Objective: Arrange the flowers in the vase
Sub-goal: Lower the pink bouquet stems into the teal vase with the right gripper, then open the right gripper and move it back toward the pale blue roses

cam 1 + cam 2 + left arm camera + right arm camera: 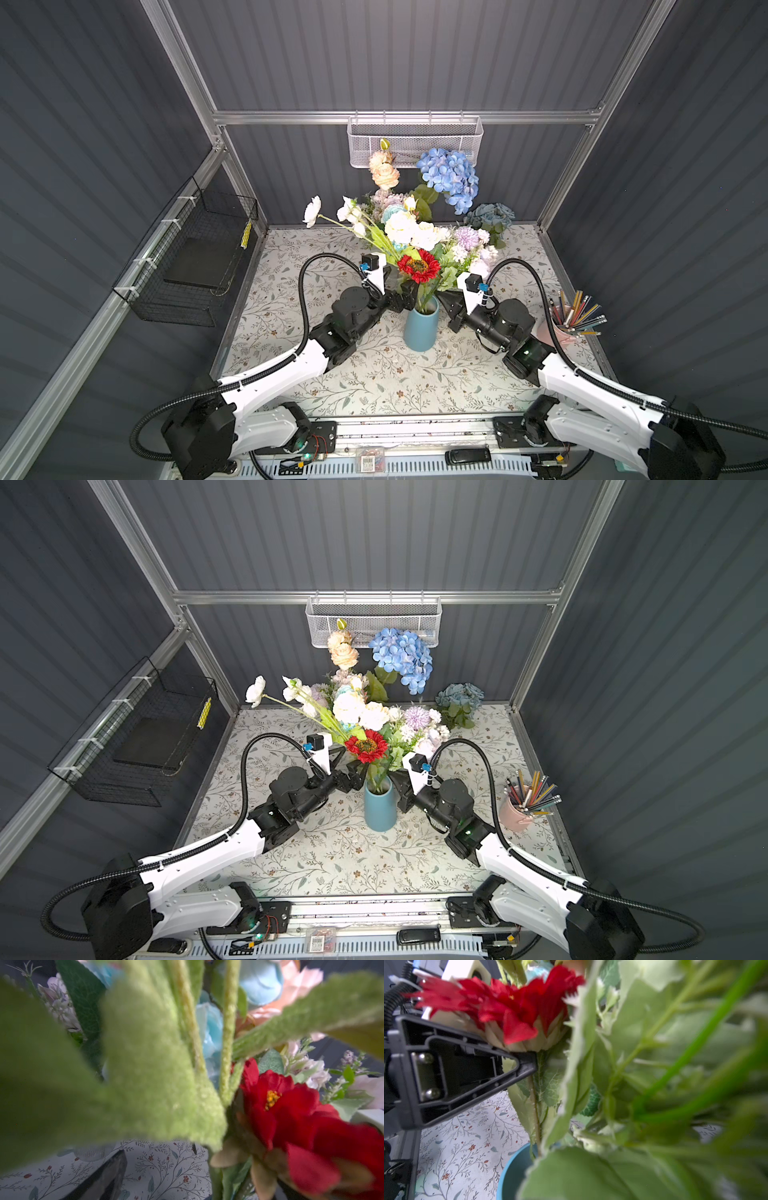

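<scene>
Flowers (401, 226) stand bunched in the blue vase (420, 332); left hand (405, 296) open beside the red daisy (419, 266) — right hand (442, 298) closed among the leaves (591, 1178), probably steadying the bunch.

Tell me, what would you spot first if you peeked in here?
The big bouquet bursting out of the vase in the middle of the table, with a red daisy in front and a blue hydrangea towering on top. The left arm and right arm lean in from either side of it.
</scene>
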Robot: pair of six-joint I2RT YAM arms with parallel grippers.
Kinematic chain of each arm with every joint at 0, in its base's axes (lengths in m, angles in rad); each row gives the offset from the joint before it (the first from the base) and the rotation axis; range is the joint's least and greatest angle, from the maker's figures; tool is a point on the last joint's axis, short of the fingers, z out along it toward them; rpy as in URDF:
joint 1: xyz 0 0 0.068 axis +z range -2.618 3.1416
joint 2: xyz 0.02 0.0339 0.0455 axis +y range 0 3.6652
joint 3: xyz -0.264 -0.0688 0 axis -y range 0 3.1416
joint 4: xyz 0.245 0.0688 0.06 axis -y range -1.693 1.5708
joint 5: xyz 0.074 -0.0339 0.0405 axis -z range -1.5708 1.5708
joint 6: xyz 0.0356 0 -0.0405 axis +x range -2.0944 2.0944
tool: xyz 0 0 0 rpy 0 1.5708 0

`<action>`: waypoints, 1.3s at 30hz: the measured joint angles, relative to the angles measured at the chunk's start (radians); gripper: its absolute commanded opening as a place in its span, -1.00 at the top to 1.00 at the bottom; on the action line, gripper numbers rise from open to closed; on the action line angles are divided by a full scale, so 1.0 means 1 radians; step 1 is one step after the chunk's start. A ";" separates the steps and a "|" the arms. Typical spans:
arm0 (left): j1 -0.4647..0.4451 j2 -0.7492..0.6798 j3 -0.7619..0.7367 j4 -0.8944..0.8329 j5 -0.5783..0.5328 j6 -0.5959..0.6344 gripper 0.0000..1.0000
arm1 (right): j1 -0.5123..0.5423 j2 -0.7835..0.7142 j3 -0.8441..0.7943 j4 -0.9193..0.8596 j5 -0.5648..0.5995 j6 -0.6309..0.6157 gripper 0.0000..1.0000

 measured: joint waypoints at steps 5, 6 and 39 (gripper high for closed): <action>0.000 0.000 -0.001 0.000 0.000 -0.006 -0.98 | 0.043 -0.007 0.030 -0.140 0.020 -0.054 1.00; 0.000 0.000 -0.001 0.000 0.000 -0.006 -0.98 | 0.051 -0.007 0.039 -0.162 0.029 -0.064 1.00; 0.000 0.000 -0.004 0.014 0.012 -0.014 -0.98 | 0.019 -0.157 0.045 -0.312 0.063 0.085 -0.26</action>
